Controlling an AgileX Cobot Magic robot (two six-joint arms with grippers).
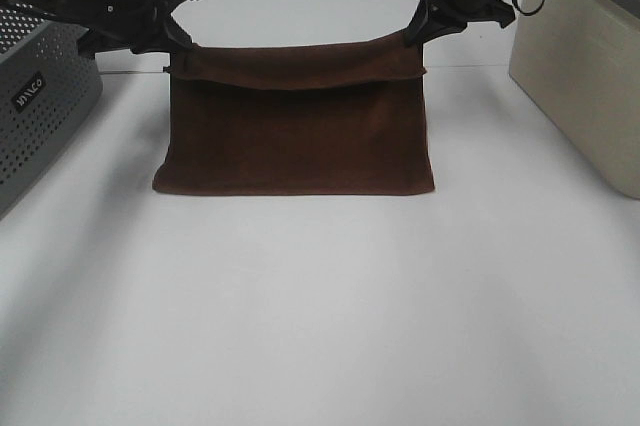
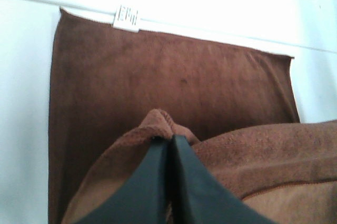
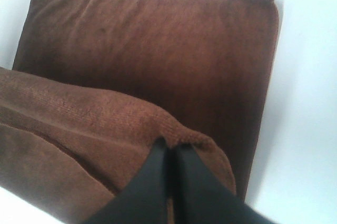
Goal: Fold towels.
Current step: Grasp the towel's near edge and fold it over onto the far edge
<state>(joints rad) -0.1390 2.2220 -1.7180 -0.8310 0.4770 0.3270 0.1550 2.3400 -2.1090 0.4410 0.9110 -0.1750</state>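
Pinching the near corners of the towel (image 1: 300, 141), left gripper (image 1: 180, 64) at ten o'clock and right gripper (image 1: 415, 38) at two are both clamped tight on cloth (towel centred on the table (image 1: 320, 326), near edge lifted), so best carry both corners toward twelve and down until the hems meet squarely.

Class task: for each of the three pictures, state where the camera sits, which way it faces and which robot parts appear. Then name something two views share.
Exterior high: mounted high, facing the arms, looking down at the towel; both arms show, left gripper and right gripper pinching its raised near edge.
Left wrist: on the left arm, looking past its shut gripper over the towel.
Right wrist: on the right arm, looking past its shut gripper over the towel.
Shared: both wrist views show the white tag.
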